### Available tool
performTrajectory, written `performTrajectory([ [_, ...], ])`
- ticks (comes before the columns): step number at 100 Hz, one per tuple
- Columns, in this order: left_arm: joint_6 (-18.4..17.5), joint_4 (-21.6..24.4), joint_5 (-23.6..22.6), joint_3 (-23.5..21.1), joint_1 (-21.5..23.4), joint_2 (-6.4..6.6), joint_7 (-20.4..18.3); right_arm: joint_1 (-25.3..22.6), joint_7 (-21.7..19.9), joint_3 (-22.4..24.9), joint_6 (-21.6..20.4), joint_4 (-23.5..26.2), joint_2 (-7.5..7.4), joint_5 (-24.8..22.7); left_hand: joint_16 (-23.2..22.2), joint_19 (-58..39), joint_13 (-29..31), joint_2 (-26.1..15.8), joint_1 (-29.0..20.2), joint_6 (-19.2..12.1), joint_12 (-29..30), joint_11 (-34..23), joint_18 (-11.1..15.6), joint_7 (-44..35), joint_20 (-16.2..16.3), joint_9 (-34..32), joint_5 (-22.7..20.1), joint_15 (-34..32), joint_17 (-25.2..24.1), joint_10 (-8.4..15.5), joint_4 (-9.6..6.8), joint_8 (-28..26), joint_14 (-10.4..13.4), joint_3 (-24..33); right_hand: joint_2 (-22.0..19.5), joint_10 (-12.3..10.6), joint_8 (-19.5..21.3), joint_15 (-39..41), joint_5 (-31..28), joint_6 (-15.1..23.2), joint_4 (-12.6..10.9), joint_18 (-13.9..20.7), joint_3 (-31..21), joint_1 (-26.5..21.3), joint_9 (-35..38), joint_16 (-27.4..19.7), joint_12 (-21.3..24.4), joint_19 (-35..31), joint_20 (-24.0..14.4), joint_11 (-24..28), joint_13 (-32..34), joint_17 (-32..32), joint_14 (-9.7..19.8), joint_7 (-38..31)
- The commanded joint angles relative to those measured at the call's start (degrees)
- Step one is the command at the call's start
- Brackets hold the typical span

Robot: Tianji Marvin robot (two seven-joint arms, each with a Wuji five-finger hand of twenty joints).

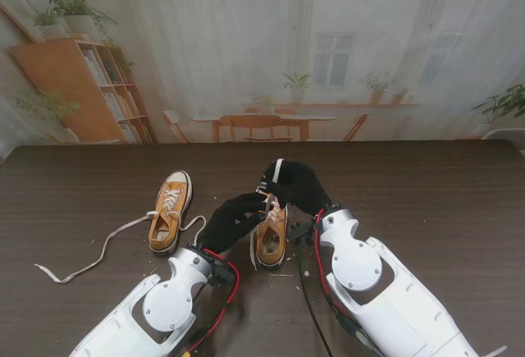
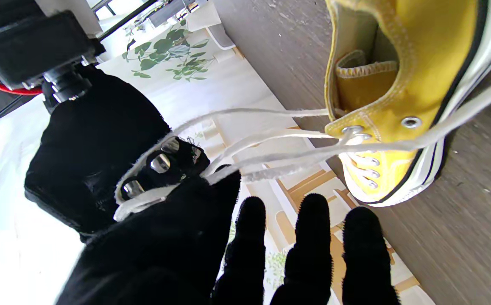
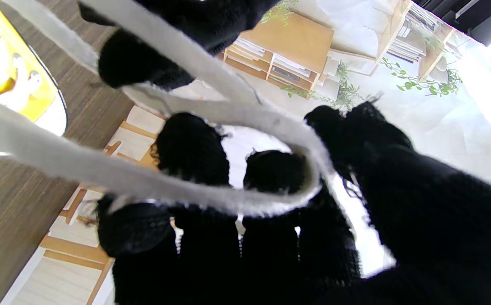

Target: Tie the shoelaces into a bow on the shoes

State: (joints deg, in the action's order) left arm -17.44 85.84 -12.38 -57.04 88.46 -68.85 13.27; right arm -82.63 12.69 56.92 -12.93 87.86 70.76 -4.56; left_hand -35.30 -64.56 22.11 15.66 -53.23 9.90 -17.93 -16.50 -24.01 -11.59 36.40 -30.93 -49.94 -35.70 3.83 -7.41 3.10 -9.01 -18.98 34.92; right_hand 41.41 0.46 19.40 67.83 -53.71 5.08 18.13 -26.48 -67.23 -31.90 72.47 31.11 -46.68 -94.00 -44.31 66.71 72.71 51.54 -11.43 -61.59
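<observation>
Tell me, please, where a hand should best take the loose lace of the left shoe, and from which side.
Probably near the free end of the loose lace, from above with a pinch: it lies flat on the table, trailing left of the left shoe, apart from both hands.

Staged lab: printed room backdrop [image 1: 271, 53] behind table [image 1: 435, 201].

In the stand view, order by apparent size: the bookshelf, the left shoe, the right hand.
1. bookshelf
2. right hand and left shoe: they look alike in size, and the hand is raised nearer the camera, so unranked.
</observation>
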Motion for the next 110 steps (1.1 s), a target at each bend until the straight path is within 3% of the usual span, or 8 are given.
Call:
performTrajectory([
  [1, 0.32, 0.24, -0.11, -0.12, 0.19, -0.51, 0.45, -0.06, -0.85, 0.0, 0.17, 0.14, -0.23, 0.07, -0.86, -0.4, 1.88, 3.32, 1.15, 2.06, -1.45, -0.82, -1.51, -1.31, 1.38, -2.0, -3.01, -0.41, 0.88, 0.67, -1.06, -0.06, -0.31, 5.26, -0.8, -1.67, 1.46, 0.56, 0.28, 3.29, -1.34, 1.29, -0.12, -2.47, -0.26, -0.17, 0.31, -1.66, -0.61, 0.73, 1.58, -0.07, -0.03, -1.34],
  [12, 0.6, 0.09, -0.8, -0.19, 0.08, -0.66, 1.39, -0.02, -0.92, -0.12, 0.21, 0.05, -0.23, 0.12, -0.74, -1.62, 2.94, 6.2, 3.08, 1.48, -1.67, -1.27, -1.78, -2.81, 1.18, -3.73, -4.2, -1.31, 2.03, 0.41, -2.08, 0.19, -0.19, 13.92, -0.78, -1.64, 1.45, 0.57, 0.27, 3.31, -1.35, 1.3, -0.12, -2.48, -0.2, -0.17, 0.3, -1.66, -0.62, 0.73, 1.55, -0.07, -0.05, -1.33],
  [20, 0.3, 0.02, -0.24, -0.17, 0.01, -0.78, 1.47, 0.0, -1.01, -0.18, 0.25, -0.01, -0.22, 0.22, -0.8, -1.93, 3.45, 6.82, 3.27, 1.34, -1.89, -1.66, -2.18, -3.27, 1.07, -4.49, -4.79, -1.72, 2.38, 0.16, -2.06, 0.03, -0.53, 15.32, -0.74, -1.56, 1.42, 0.59, 0.27, 3.15, -1.35, 1.33, -0.11, -2.5, -0.23, -0.16, 0.3, -1.67, -0.65, 0.71, 1.52, -0.26, -0.1, -1.32],
  [52, 1.98, -1.27, -7.77, 1.11, -1.33, -1.51, 7.91, 0.24, -0.77, -0.41, -0.01, -0.23, -0.12, 0.26, -0.3, -9.11, 10.81, 12.53, -5.12, -6.67, -4.73, -6.88, 0.64, -15.58, 4.09, -11.03, -5.72, -9.03, 9.67, 3.56, 0.67, 2.12, 3.16, 1.76, -0.72, -1.61, 1.48, 0.65, 0.16, 3.27, -1.36, 1.41, -0.14, -2.48, -0.22, -0.13, 0.27, -1.76, -0.75, 0.71, 1.49, -0.3, -0.03, -1.42],
  [67, 3.09, -2.03, -10.01, 2.15, -2.15, -2.02, 10.81, 0.3, -0.73, -0.5, -0.27, -0.34, -0.09, 0.28, 0.12, -11.12, 15.53, 15.63, -3.73, -10.76, -11.2, -6.57, 0.48, -25.06, 4.8, -18.6, -7.83, -12.29, 14.01, 4.2, 2.59, 4.48, 4.12, -3.63, -0.66, -1.57, 1.52, 0.66, 0.13, 3.28, -1.35, 1.42, -0.19, -2.43, -0.16, -0.13, 0.27, -1.76, -0.76, 0.7, 1.48, -0.3, -0.03, -1.46],
  [82, 4.43, -2.77, -11.23, 3.06, -2.78, -2.73, 13.83, 0.26, -0.71, -0.42, -0.46, -0.31, -0.1, 0.29, 0.06, -13.4, 19.69, 23.75, 1.65, -15.04, -16.23, -12.24, -0.21, -34.63, 5.35, -24.71, -9.43, -16.69, 18.03, 2.98, 4.25, 3.07, 4.76, -2.8, -0.59, -1.63, 1.54, 0.66, 0.05, 3.35, -1.35, 1.42, -0.25, -2.39, -0.13, -0.14, 0.28, -1.75, -0.77, 0.68, 1.48, -0.3, -0.01, -1.47],
  [90, 4.82, -2.73, -11.57, 3.3, -2.89, -2.8, 14.2, 0.23, -0.71, -0.33, -0.63, -0.28, -0.13, 0.25, 0.0, -13.45, 19.28, 25.79, 2.7, -16.54, -19.92, -17.65, -0.73, -39.89, 5.44, -23.36, -6.33, -17.69, 17.85, 1.01, 5.04, -1.14, 4.48, -2.87, -0.57, -1.6, 1.54, 0.65, 0.05, 3.35, -1.35, 1.42, -0.28, -2.41, -0.14, -0.14, 0.28, -1.75, -0.78, 0.66, 1.48, -0.3, -0.01, -1.46],
  [110, 6.49, -1.94, -12.81, 3.46, -2.71, -2.66, 14.5, -0.04, -0.62, -0.05, -0.92, -0.19, -0.17, 0.18, -0.2, -12.96, 15.76, 27.86, 6.2, -18.5, -18.62, -21.93, -0.25, -51.91, 5.79, -16.21, 5.34, -17.44, 15.45, -0.83, 5.93, -12.88, 4.03, -4.59, -0.55, -1.56, 1.57, 0.63, 0.08, 3.49, -1.33, 1.42, -0.28, -2.37, -0.11, -0.15, 0.28, -1.75, -0.79, 0.64, 1.48, -0.3, 0.11, -1.42],
])
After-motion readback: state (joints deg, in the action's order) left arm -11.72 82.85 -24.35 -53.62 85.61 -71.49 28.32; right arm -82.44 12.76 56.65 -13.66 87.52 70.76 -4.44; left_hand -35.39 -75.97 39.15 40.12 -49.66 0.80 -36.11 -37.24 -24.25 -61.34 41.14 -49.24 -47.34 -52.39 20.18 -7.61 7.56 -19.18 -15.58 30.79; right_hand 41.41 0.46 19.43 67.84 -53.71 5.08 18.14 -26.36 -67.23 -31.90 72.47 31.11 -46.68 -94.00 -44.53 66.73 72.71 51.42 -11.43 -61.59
